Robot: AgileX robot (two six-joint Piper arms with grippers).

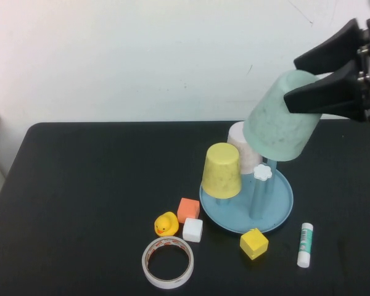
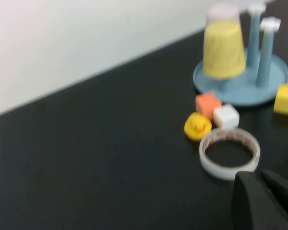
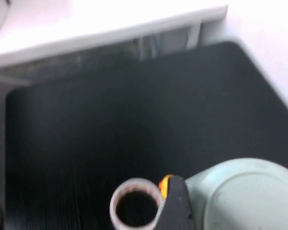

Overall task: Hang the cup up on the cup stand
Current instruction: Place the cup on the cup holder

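Right gripper [image 1: 308, 77], upper right of the high view, clamped on the base end of the cup [image 1: 280, 117]: black fingers against opposite sides of the wall. Jaws wide, but closed on the cup, not released. Cup held aloft, inverted and tilted, mouth facing down and toward the cup stand [image 1: 277, 206].

Left gripper [image 2: 264, 201] raised above the near side of the table, fingers pressed together, holding nothing; tape ring [image 2: 229, 153] just beyond it.

Step in hand, as judged: bring the cup mouth over a free peg and lower it. Free peg with white flower cap [image 1: 263, 172] sits directly under the lower rim of the cup, near or just touching; cannot tell which. Second free peg visible in the left wrist view [image 2: 253, 28].

To do it well:
- Level the cup toward vertical so the mouth is centred on the flower cap, not resting its rim on it.
- Lower straight down along the peg; avoid sideways drift toward the pinkish-white cup [image 1: 242, 145] and the yellow cup [image 1: 222, 171], both already hung and close by.
- Let go only once the peg is well inside the cup, else likely to tip off.
- Watch the tray: light plastic, may slide if the rim catches the peg.

Cup relative to tool: base inside the jaws, body projecting down and to the robot's left from the fingers, over the far-right part of the stand.
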